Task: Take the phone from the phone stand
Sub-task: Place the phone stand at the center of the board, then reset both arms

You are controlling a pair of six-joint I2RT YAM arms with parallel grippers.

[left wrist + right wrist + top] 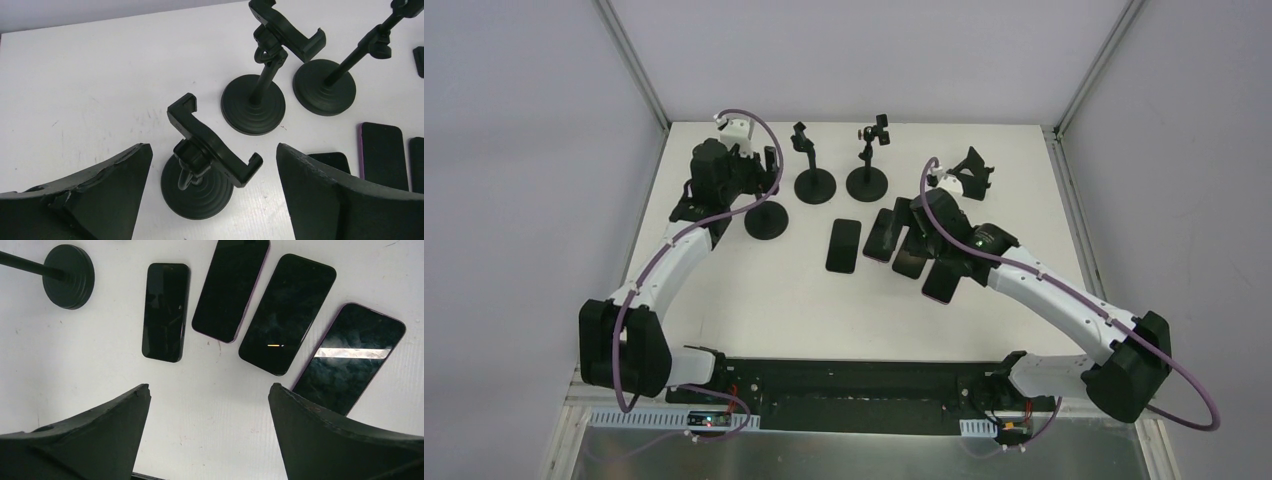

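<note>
Several dark phones lie flat on the white table (724, 280), among them the leftmost (844, 245) and the nearest (941, 280); in the right wrist view they lie in a row (166, 311), (231, 287), (287, 312), (350, 357). My left gripper (759, 170) is open and empty above the left phone stand (210, 150), whose clamp holds nothing. My right gripper (209, 386) is open and empty over the phones. I see no phone in any stand.
Two more round-base stands (814, 185), (865, 180) stand at the back middle with empty clamps. A small folding stand (972, 170) sits at the back right. Grey walls and a metal frame enclose the table.
</note>
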